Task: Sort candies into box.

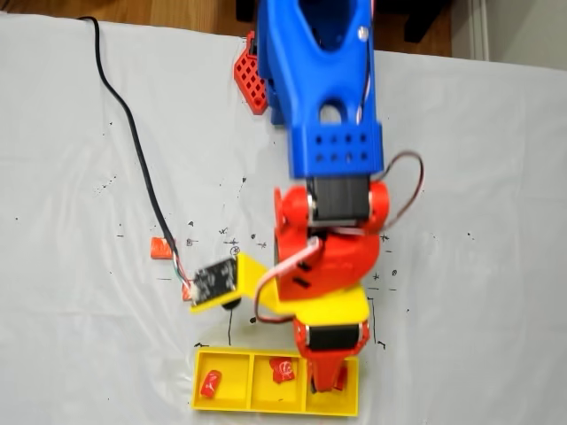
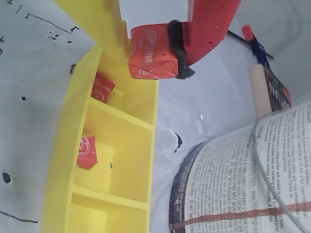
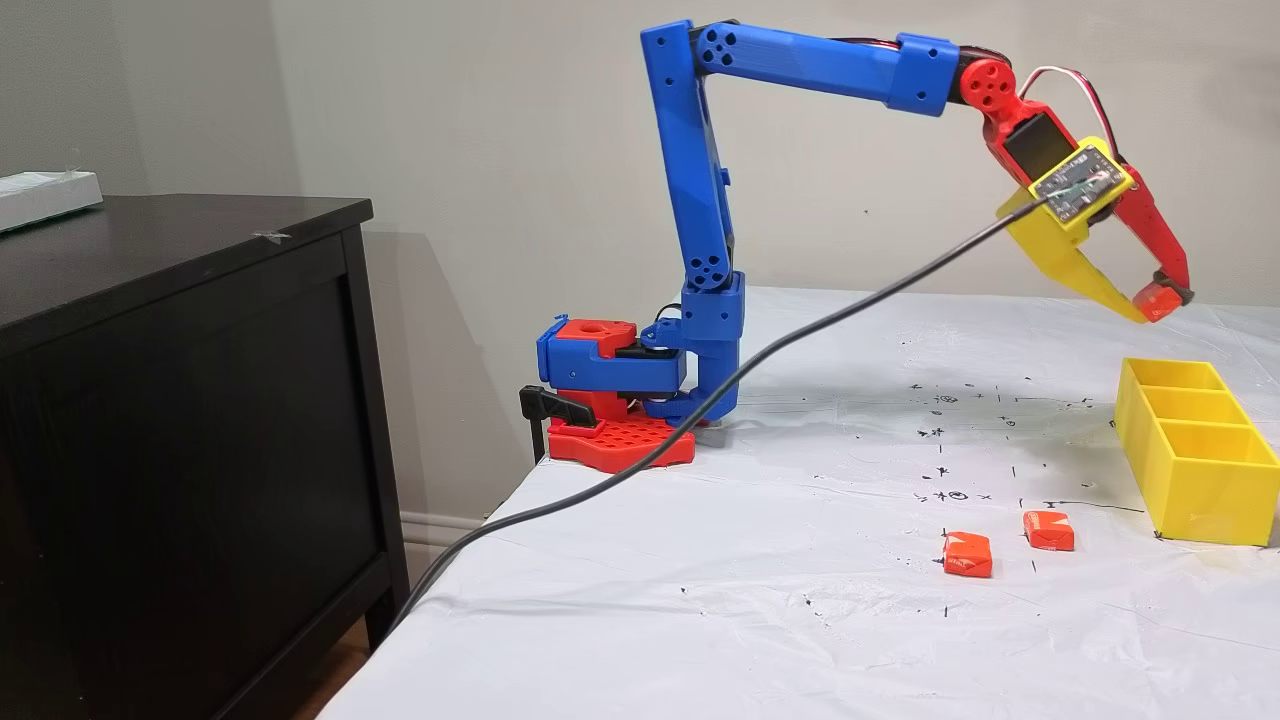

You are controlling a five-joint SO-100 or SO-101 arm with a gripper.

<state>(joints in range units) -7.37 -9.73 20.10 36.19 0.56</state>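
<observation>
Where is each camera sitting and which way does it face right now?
A fixed view: overhead, looking down on the tray, arm and gripper.
Wrist view: on the gripper, looking down at the tray; held candy and an open book show.
A fixed view: table side, showing the whole arm.
Shared: the tray and held candy.

Candy [image 3: 1158,298] in claw [image 3: 1152,305] above box [image 3: 1200,470]

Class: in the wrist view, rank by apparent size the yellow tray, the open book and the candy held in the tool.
1. Yellow tray and open book: alike, both cut off by the frame.
2. Candy in the tool: smallest, though nearest the camera.
</observation>
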